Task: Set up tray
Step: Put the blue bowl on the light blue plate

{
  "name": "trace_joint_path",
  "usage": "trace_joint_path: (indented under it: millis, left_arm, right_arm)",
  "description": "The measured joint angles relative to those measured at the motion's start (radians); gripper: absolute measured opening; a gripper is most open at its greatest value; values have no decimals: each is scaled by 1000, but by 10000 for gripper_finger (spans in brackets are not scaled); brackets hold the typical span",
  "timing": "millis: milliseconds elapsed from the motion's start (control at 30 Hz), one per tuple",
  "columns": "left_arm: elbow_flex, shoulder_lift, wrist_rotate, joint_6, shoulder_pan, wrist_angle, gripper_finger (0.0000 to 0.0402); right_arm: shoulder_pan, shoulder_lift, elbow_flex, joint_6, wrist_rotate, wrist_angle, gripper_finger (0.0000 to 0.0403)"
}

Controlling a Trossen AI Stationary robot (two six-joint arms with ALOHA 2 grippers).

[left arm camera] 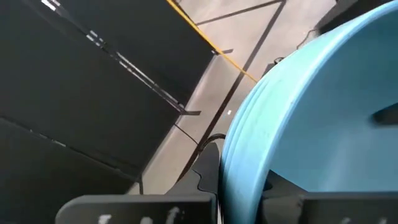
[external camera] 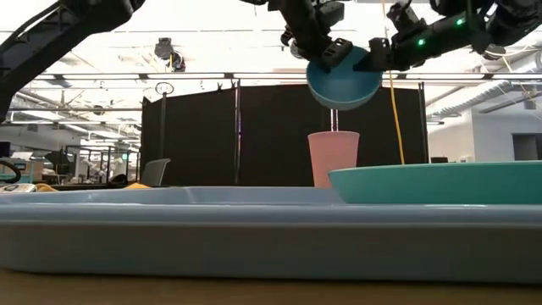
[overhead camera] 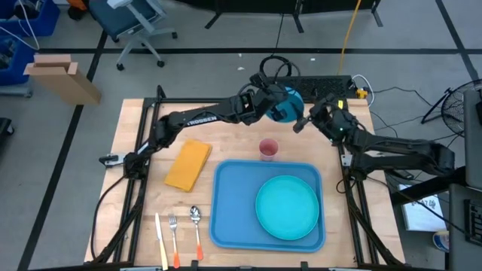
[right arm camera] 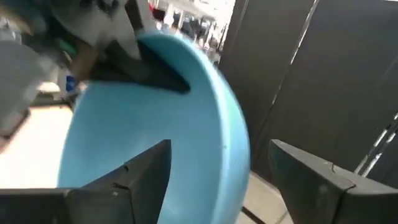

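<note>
The tray [overhead camera: 226, 218] lies flat on the table [overhead camera: 143, 150], well below and nearer the front edge than both claws, with a turquoise plate [overhead camera: 287, 207] already on its right half. A pink cup [overhead camera: 268, 149] stands on the table just beyond the tray's far rim, almost straight under the claws.

Both claws hang high over the table's far side, meeting at a blue bowl [overhead camera: 286, 104]. The left claw [overhead camera: 273, 99] is clenched on the bowl's rim and carries it. The right claw [overhead camera: 310, 118] stands spread, one finger to each side of the bowl's opposite rim, gripping nothing.

This looks like a hand-over in mid-air, or a shared carry of the bowl toward the tray. To do it well, the right claw should draw clear of the rim, or clamp squarely on it before the left claw lets go; never both slack at once. Then lower the bowl level onto the bare left half of the tray, passing clear of the cup so it is not tipped, and clear of the plate.

A yellow cloth [overhead camera: 188, 163] and cutlery [overhead camera: 178, 229] lie left of the tray, far from either claw.
</note>
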Motion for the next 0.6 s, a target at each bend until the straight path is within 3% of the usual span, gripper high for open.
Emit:
trace_joint_path:
  millis: [133,367,533,600]
  left_arm:
    - [0,3,-14,22,-10,12,13]
    - [0,8,-39,5,-12,12,13]
    - [-2,8,-47,-6,-17,6,16]
    - [-1,7,-50,1,-26,0,38]
  right_arm:
    - [0,26,0,14,18,-9,213]
    - [-2,19,5,40,71,8,29]
    - [-2,8,29,52,75,-71,22]
    - [-2,8,58,51,67,-131,17]
